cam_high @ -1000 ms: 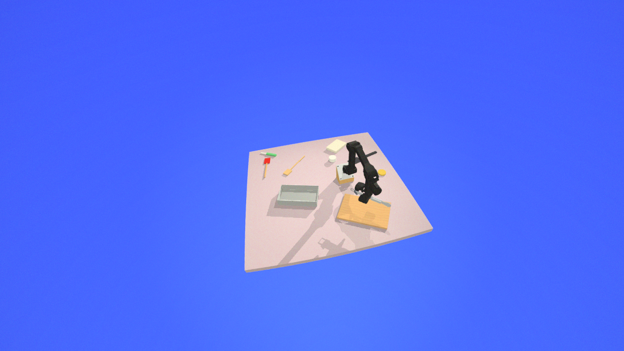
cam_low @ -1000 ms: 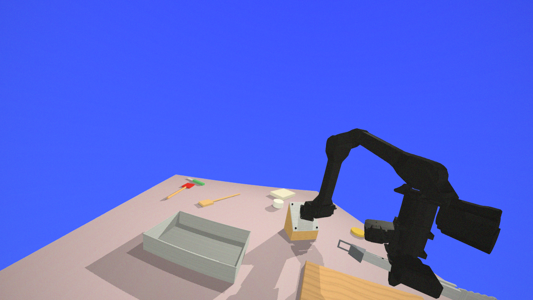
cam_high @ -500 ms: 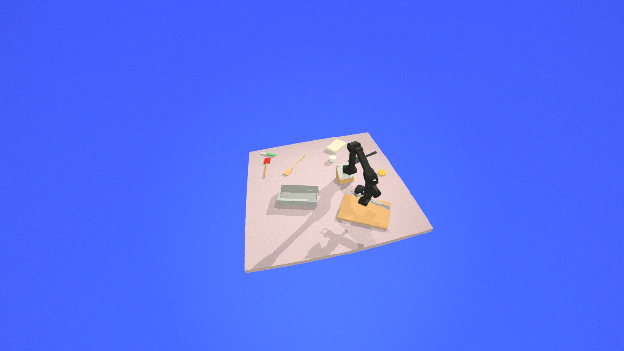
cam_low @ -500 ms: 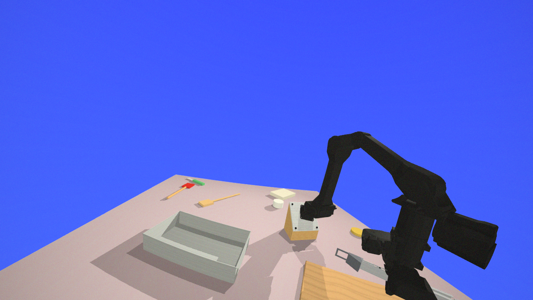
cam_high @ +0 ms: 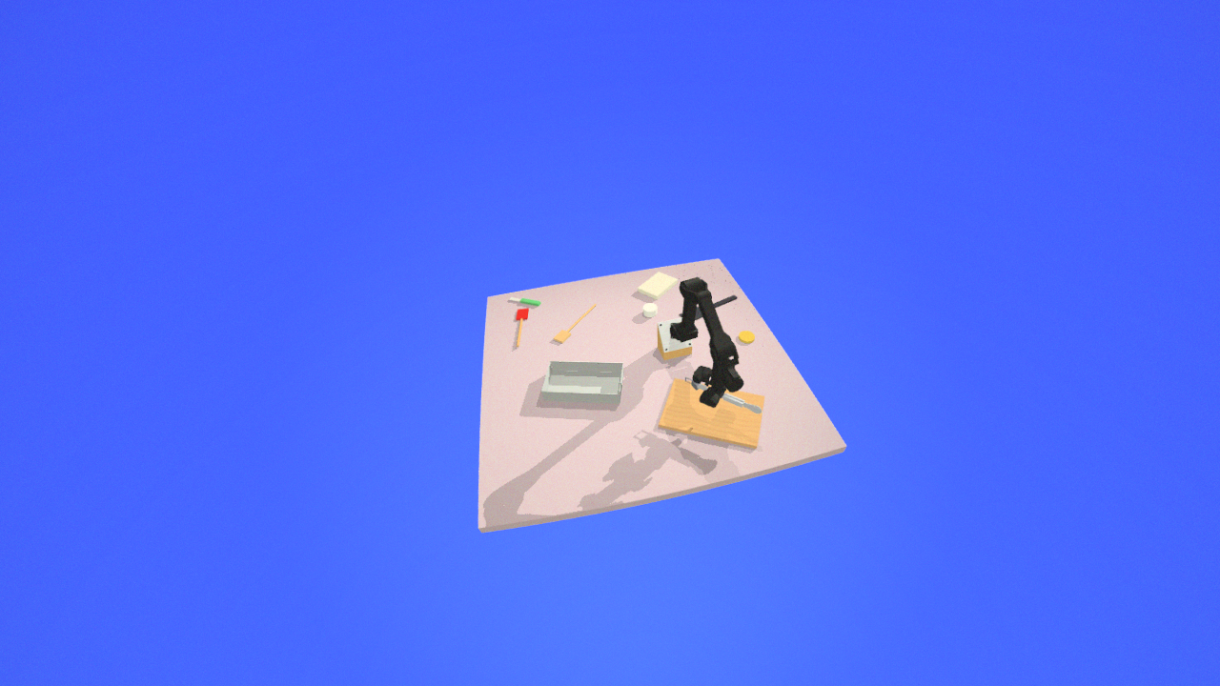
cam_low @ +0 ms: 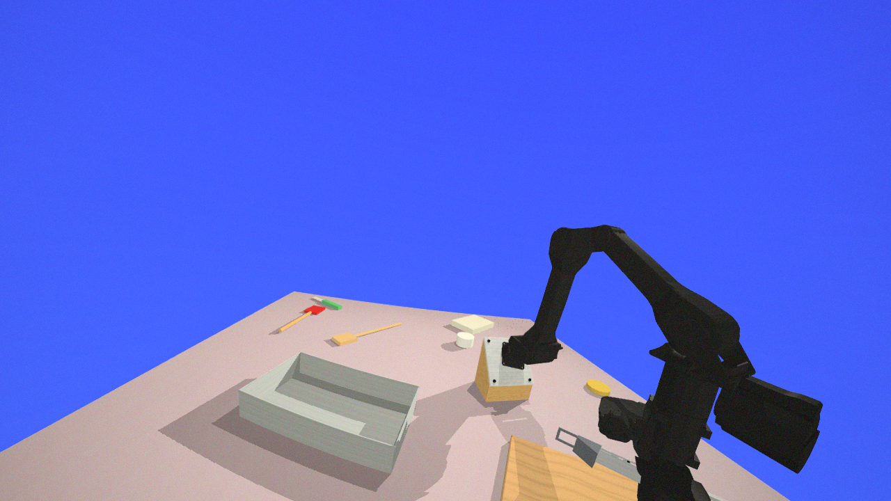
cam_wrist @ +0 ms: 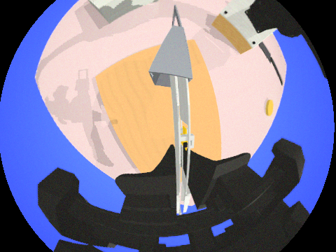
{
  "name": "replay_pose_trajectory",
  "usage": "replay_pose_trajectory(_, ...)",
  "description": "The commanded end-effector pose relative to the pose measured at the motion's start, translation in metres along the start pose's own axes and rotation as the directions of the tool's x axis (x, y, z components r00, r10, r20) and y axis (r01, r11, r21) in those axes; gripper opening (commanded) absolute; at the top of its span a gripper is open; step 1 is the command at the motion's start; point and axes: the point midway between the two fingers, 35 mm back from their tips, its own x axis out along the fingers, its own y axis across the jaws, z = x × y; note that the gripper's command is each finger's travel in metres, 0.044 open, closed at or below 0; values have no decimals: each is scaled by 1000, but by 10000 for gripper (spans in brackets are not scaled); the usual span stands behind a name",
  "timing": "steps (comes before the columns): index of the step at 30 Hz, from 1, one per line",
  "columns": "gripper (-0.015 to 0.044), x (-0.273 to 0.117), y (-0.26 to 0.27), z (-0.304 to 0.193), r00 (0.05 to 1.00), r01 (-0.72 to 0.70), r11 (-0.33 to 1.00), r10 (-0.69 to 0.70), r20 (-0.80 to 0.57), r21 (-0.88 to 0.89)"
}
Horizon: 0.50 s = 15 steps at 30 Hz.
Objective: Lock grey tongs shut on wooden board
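The grey tongs point(cam_high: 744, 403) point(cam_low: 587, 449) point(cam_wrist: 171, 56) are in my gripper point(cam_high: 710, 393) point(cam_wrist: 174, 146), which is shut on their arms. The arms lie close together in the wrist view. The hinge end with its wire loop points toward the robot base, and the tips point to the right in the top view. The tongs are raised over the wooden board point(cam_high: 707, 431) point(cam_low: 529, 473) point(cam_wrist: 206, 105); their shadow falls on the table in front of it. The finger tips are partly hidden in the exterior view. The roasting tin point(cam_high: 582, 396) point(cam_low: 311, 429) stands to the left, without the tongs.
The robot's mounting block point(cam_high: 675, 351) point(cam_low: 507, 392) stands behind the board. A yellow disc point(cam_high: 746, 336) point(cam_low: 598, 387) point(cam_wrist: 269, 107) lies to its right. A white round pot point(cam_high: 650, 310), a cream block point(cam_high: 658, 285), a red spatula point(cam_high: 521, 313) and a wooden spatula point(cam_high: 560, 336) are farther back.
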Motion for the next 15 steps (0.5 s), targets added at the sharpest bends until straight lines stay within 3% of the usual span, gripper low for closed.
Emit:
replay_pose_trajectory(1, -150, 5, 0, 0, 1000, 0, 1000, 0, -5, -4)
replay_pose_trajectory(15, -150, 27, -2, 3, 1000, 1, 1000, -1, -5, -4)
